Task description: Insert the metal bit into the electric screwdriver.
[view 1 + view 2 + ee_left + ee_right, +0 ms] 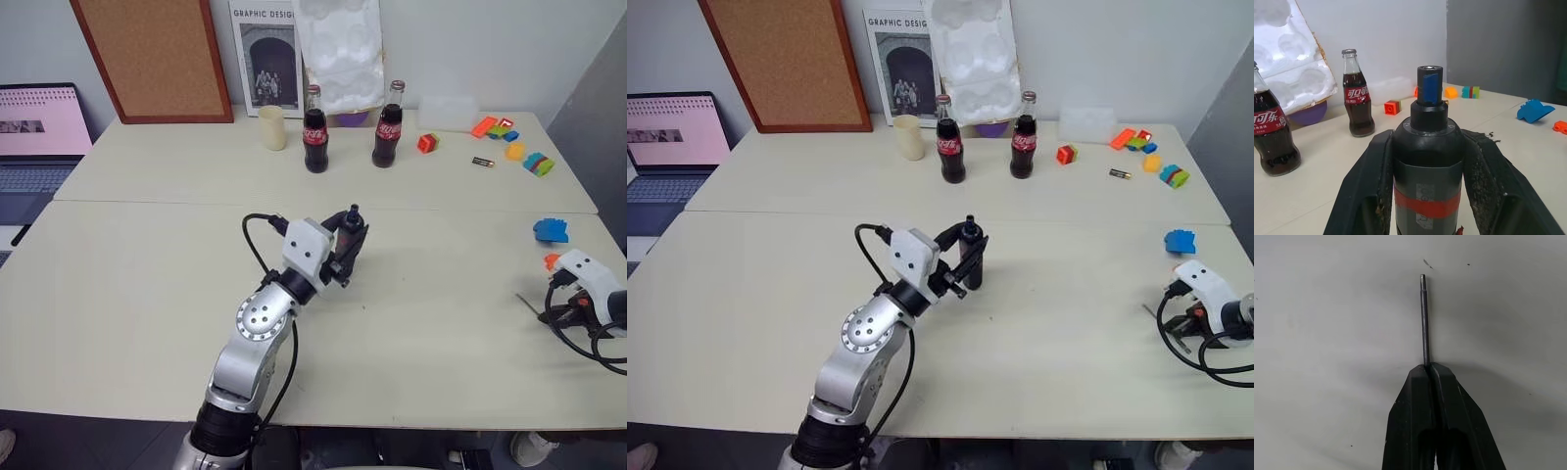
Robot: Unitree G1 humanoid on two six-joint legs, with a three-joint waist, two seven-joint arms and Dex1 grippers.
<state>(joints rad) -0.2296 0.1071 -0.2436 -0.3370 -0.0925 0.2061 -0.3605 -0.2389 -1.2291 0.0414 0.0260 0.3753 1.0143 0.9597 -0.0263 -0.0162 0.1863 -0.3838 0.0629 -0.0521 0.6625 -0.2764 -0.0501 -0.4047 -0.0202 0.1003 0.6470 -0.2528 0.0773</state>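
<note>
We are seeing the left gripper (1425, 196) near the middle of the head-camera frame, its jaws clamping the electric screwdriver (1428, 161) by the body at the red band, with the bluish tip sticking out past the fingers (1366, 196) and angling upward above the tabletop (147, 294). At the lower right edge of the frame the right gripper (1429, 369) is pointing down at the tabletop, its jaws pinching together on one end of the metal bit (1424, 318), which is running straight out from the fingertips, close over the pale surface. Two cola bottles (315, 129) are standing in the upper middle of the frame, with coloured blocks (509, 142) at the upper right.
</note>
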